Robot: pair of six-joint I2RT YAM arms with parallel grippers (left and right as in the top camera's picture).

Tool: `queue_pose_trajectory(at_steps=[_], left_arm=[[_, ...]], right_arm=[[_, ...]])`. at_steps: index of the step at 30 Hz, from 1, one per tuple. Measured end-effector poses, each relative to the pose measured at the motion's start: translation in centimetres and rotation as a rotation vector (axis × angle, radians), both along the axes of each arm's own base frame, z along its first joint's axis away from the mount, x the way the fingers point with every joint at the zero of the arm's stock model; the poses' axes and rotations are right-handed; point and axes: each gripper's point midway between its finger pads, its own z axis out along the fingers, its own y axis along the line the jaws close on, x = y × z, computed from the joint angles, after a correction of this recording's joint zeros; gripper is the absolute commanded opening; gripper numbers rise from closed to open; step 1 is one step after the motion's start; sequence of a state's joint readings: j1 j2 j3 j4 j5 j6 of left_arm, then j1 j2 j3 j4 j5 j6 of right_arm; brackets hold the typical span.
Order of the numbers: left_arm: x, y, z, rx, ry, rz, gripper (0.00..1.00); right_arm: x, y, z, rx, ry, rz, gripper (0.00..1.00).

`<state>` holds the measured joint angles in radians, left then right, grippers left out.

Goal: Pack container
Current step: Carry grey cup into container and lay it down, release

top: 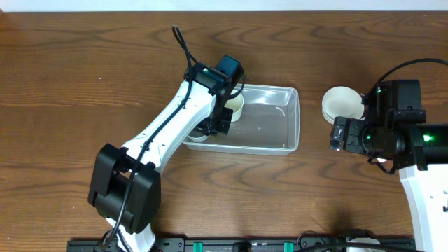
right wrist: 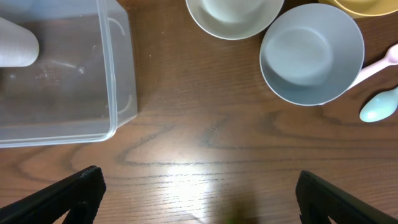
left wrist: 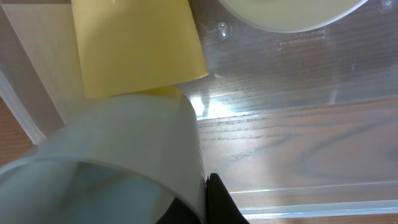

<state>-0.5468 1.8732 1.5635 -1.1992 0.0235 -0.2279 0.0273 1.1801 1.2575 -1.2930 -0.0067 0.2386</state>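
The bench carried the container near its middle, a little toward the right edge. The left end effector reached into the container's left end, close against a white cup beside a yellow cup. Whether it gripped anything could not be told. The right end effector hung wide open and empty near a bowl by the right edge.
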Motion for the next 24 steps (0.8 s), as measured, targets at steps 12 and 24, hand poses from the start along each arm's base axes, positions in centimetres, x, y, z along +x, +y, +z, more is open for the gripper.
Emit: queue_pose_trajectory(at_steps=[12, 24], left_arm=[[-0.6, -0.3, 0.0, -0.023, 0.029, 0.001, 0.17], [-1.5, 0.0, -1.3, -0.014, 0.063, 0.002, 0.17]], right_arm=[[0.0, 0.0, 0.0, 0.000, 0.001, 0.000, 0.99], [-0.1, 0.0, 0.0, 0.000, 0.005, 0.000, 0.99]])
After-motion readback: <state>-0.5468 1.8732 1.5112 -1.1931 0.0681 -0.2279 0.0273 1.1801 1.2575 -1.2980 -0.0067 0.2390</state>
